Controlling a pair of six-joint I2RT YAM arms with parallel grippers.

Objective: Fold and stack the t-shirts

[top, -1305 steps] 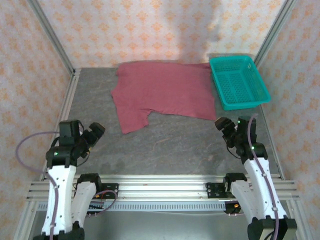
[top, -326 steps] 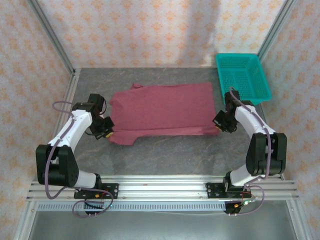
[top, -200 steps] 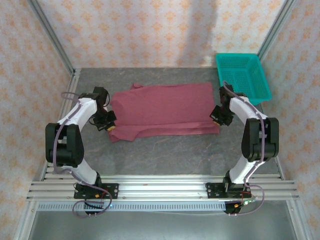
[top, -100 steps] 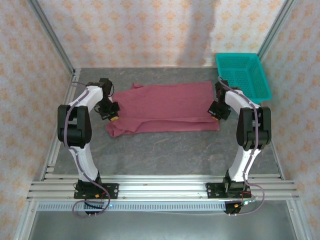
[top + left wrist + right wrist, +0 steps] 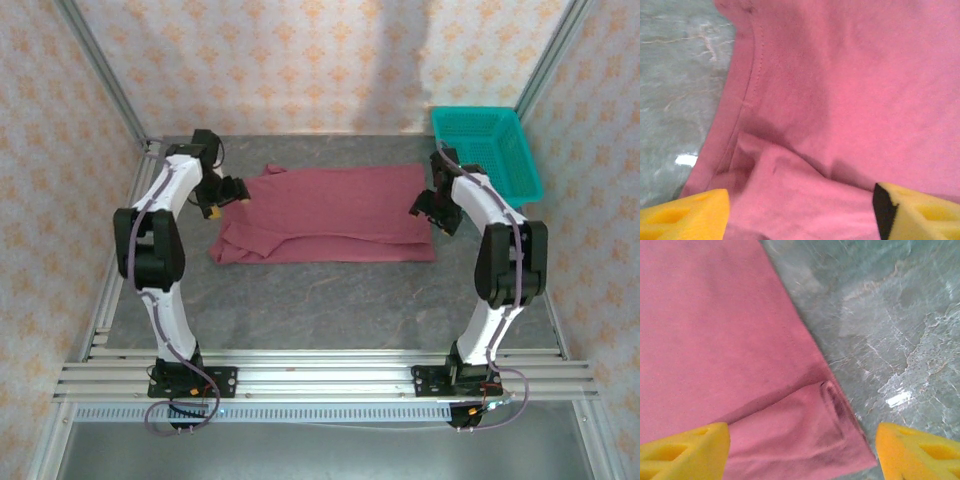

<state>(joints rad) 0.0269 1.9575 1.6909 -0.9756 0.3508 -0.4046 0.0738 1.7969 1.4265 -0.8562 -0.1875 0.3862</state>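
Observation:
The maroon t-shirt (image 5: 330, 212) lies flat across the middle of the table, its near part doubled over itself in a long band; no lettering shows. My left gripper (image 5: 229, 192) hovers at the shirt's left end by the sleeve, open. In the left wrist view its yellow fingers (image 5: 685, 215) stand wide apart over rumpled fabric (image 5: 840, 100), gripping nothing. My right gripper (image 5: 423, 207) is at the shirt's right edge, also open. In the right wrist view the folded corner (image 5: 820, 430) lies between the spread yellow fingers (image 5: 920, 450), untouched by them.
A teal mesh basket (image 5: 487, 150) stands at the back right, just beyond the right arm. Grey stone tabletop (image 5: 330, 300) runs bare in front of the shirt. Patterned walls and aluminium posts close in the left, back and right sides.
Both grippers have moved toward the back of the table along the shirt's ends. The shirt's near edge now lies folded over, so the shirt is narrower front to back.

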